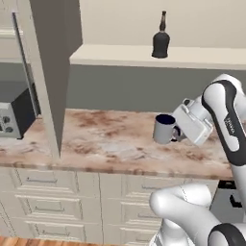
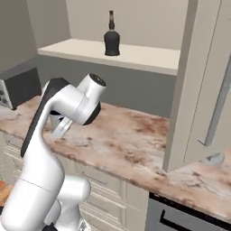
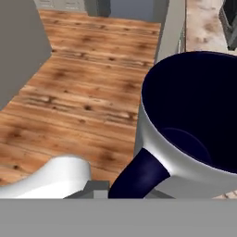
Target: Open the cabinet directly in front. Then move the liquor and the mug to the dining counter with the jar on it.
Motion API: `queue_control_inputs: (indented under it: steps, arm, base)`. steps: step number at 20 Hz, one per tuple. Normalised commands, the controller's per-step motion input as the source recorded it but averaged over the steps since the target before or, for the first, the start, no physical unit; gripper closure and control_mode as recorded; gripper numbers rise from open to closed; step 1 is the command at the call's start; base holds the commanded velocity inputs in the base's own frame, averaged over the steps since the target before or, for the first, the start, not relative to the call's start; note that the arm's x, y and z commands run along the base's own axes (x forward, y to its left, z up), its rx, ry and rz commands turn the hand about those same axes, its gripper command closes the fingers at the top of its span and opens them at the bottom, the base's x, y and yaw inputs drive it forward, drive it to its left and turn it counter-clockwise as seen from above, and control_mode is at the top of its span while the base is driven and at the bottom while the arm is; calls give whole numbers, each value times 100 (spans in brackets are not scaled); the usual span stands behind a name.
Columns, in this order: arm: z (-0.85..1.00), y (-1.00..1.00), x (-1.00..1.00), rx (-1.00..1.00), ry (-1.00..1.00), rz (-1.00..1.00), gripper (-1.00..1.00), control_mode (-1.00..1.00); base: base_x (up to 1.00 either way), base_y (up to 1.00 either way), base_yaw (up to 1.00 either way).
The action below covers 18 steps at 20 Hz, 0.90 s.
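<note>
Tool [image 1: 178, 133] grips one mug [image 1: 164, 129]; one liquor [image 1: 161, 40] on shelf.

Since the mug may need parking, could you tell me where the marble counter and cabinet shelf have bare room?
Counter: bare between the open door and the mug. Shelf: free on both sides of the liquor bottle. Crowded by the toaster and the gripper at the mug.

A: Pincer [image 1: 178, 132] fingertips aren't resolving in the left base view; the white hand is covering them where they're meeting the mug [image 1: 164, 129] handle.

B: Right base view: the arm is blocking the mug partly. Hand view is cropping the mug's right side and base at the frame edge.

A: Toaster [image 1: 14, 115] is getting cut off at the left edge. Cabinet [image 1: 50, 72] door is running off the top.

B: Liquor [image 2: 111, 41] cap is too small for detail.
</note>
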Motion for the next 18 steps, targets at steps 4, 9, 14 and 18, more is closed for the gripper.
queue_control_inputs:
  steps: [4,9,14,18]
  arm:
    - [0,0,0,0,0,0,100,100]
    - [0,0,0,0,0,0,100,100]
    - [0,0,0,0,0,0,100,100]
    - [0,0,0,0,0,0,100,100]
  base:
    - [-29,-1,96]
    - [-15,42,89]
    - [-13,60,84]
    - [-14,36,92]
